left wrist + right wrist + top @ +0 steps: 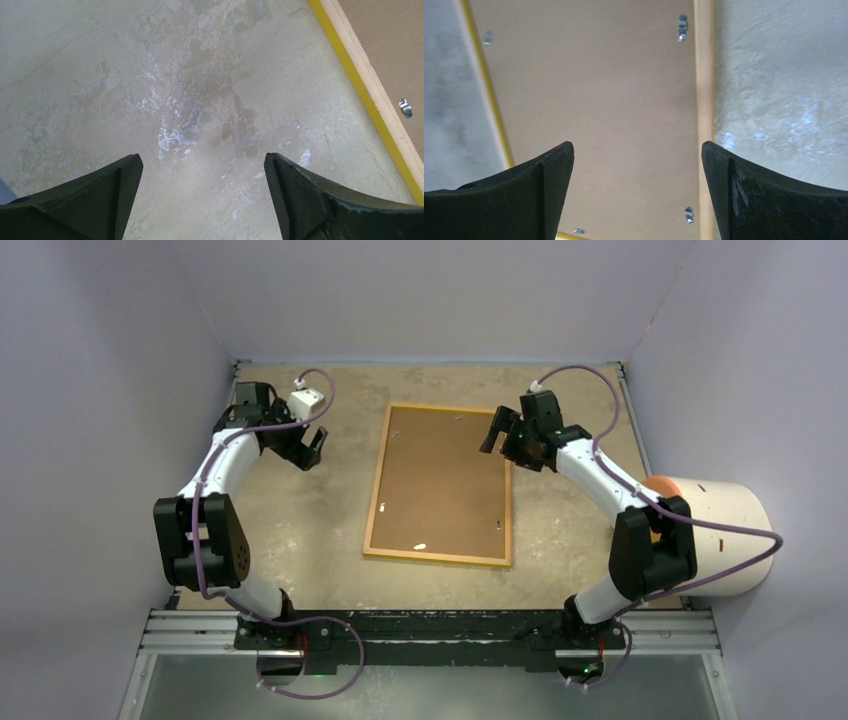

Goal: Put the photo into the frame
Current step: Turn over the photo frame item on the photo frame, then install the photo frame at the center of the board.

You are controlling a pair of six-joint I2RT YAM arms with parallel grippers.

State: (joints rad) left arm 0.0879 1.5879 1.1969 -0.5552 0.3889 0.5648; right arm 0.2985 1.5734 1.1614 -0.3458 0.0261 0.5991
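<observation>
Both hung wide open, holding nothing — left gripper (316, 444) over bare table (300, 530), right gripper (494, 431) above the frame (372, 512) — over its brown backing board (440, 485).

1. Table (300, 525), left of frame (376, 490): bare strip, open passage.
2. Frame: lies flat mid-table, low obstacle; bare table also along its right side.
3. White cylinder (730, 530): at right margin, just beside right arm (600, 475), narrowing room there.

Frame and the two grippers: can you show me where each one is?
frame (437, 557), top view, on its near wooden rail.
left gripper (202, 156), left wrist view, midway between its open fingertips.
right gripper (636, 146), right wrist view, midway between its open fingertips.
</observation>
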